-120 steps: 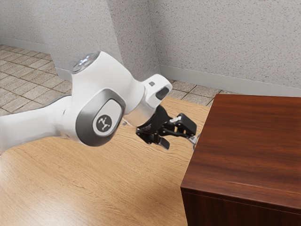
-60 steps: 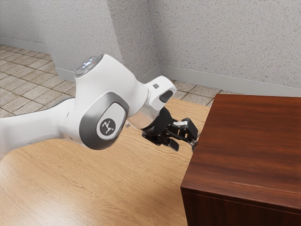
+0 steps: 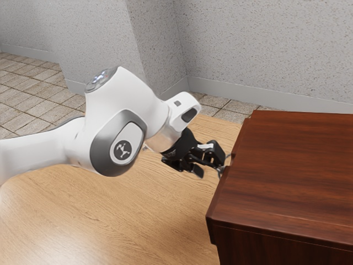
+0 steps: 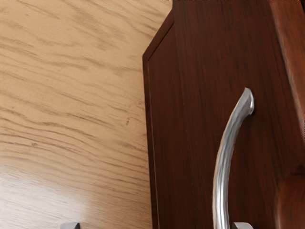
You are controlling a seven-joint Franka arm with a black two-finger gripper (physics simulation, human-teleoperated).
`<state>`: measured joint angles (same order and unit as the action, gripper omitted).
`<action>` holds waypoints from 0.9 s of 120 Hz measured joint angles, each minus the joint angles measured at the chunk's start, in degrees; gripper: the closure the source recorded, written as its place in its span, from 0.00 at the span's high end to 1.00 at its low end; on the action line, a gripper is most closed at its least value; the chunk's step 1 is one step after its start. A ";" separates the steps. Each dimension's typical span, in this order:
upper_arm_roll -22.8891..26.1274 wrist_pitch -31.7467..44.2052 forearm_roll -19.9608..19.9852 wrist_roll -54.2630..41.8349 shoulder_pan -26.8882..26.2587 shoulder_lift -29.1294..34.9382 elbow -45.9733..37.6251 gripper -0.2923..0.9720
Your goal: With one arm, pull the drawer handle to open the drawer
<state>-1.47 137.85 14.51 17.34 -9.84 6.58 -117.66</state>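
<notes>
Drawer cabinet [image 3: 292, 165], dark reddish wood, standing on a pale wooden table [image 3: 83, 221] directly ahead of the gripper [image 3: 215, 164], with the near face close against the hand.

White Franka arm [image 3: 118, 132] behind the gripper, reaching in from the exterior view's left.

Drawer front [image 4: 190, 95] square before the hand: a flat dark panel with a thin raised border. Cannot tell from either view how far out of the cabinet.

Black gripper level with the cabinet's upper edge, released, spread wide and clamping nothing.

Curved silver handle [image 4: 226, 162] mounted on the drawer front, arching out toward the hand. Lies inside the spread of the gripper, just beside one of the fingertips [image 4: 241, 225]; touching or merely close, cannot tell. Other fingertip well apart from the handle, out over the table past the drawer front's edge.
</notes>
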 joint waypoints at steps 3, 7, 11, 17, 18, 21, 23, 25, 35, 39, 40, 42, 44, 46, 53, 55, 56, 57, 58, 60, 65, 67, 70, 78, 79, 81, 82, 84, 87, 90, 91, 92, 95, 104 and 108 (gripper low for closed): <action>-0.01 0.00 -0.12 -0.04 0.09 0.03 -0.03 0.51; -0.03 -0.01 -0.29 -0.09 0.19 0.09 -0.08 0.51; -0.03 -0.01 -0.34 -0.17 0.28 0.24 -0.11 0.51; -0.03 -0.02 -0.40 -0.29 0.41 0.36 -0.13 0.51; -0.03 -0.02 -0.41 -0.31 0.42 0.37 -0.13 0.51; -0.04 -0.02 -0.40 -0.37 0.45 0.40 -0.13 0.51; -0.03 -0.02 -0.41 -0.40 0.47 0.43 -0.13 0.51; -0.04 -0.03 -0.41 -0.44 0.47 0.45 -0.13 0.51; -0.05 -0.03 -0.44 -0.59 0.53 0.50 -0.14 0.51; -0.04 -0.03 -0.45 -0.64 0.57 0.54 -0.14 0.51; -0.04 -0.03 -0.45 -0.65 0.60 0.55 -0.14 0.51; -0.05 -0.03 -0.47 -0.67 0.68 0.61 -0.15 0.51; -0.04 -0.03 -0.49 -0.68 0.80 0.66 -0.22 0.51; -0.04 -0.03 -0.51 -0.70 0.90 0.69 -0.27 0.51; -0.07 -0.03 -0.58 -0.74 1.26 0.76 -0.40 0.51; -0.06 -0.03 -0.62 -0.76 1.41 0.79 -0.41 0.51; -0.05 -0.03 -0.63 -0.77 1.48 0.80 -0.41 0.51; -0.05 -0.03 -0.65 -0.78 1.55 0.81 -0.42 0.51; -0.05 -0.03 -0.66 -0.79 1.62 0.82 -0.43 0.51; -0.05 -0.03 -0.68 -0.81 1.74 0.83 -0.45 0.51; -0.05 -0.03 -0.88 -0.83 2.17 0.85 -0.48 0.51; -0.05 -0.03 -0.96 -0.84 2.32 0.86 -0.48 0.51; -0.07 -0.03 -1.07 -0.86 2.51 0.86 -0.49 0.51; -0.11 -0.05 -1.30 -0.91 3.17 0.86 -0.50 0.51; -0.11 -0.05 -1.32 -0.91 3.24 0.85 -0.50 0.51; -0.12 -0.05 -1.34 -0.93 3.37 0.83 -0.50 0.51; -0.12 -0.05 -1.36 -0.94 3.43 0.83 -0.50 0.51; -0.10 -0.05 -1.41 -0.95 3.57 0.81 -0.50 0.51; -0.11 -0.05 -1.49 -0.96 3.76 0.77 -0.49 0.51; -0.12 -0.05 -1.56 -0.97 3.93 0.74 -0.47 0.51; -0.13 -0.05 -1.60 -0.97 3.98 0.73 -0.46 0.51; -0.13 -0.05 -1.64 -0.97 4.02 0.73 -0.46 0.51; -0.14 -0.05 -1.90 -0.98 4.18 0.71 -0.44 0.51; -0.17 -0.05 -2.57 -1.01 4.68 0.70 -0.41 0.51; -0.16 -0.05 -2.66 -1.02 4.70 0.70 -0.38 0.51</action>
<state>-1.63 137.80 11.85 16.32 -5.14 7.27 -118.04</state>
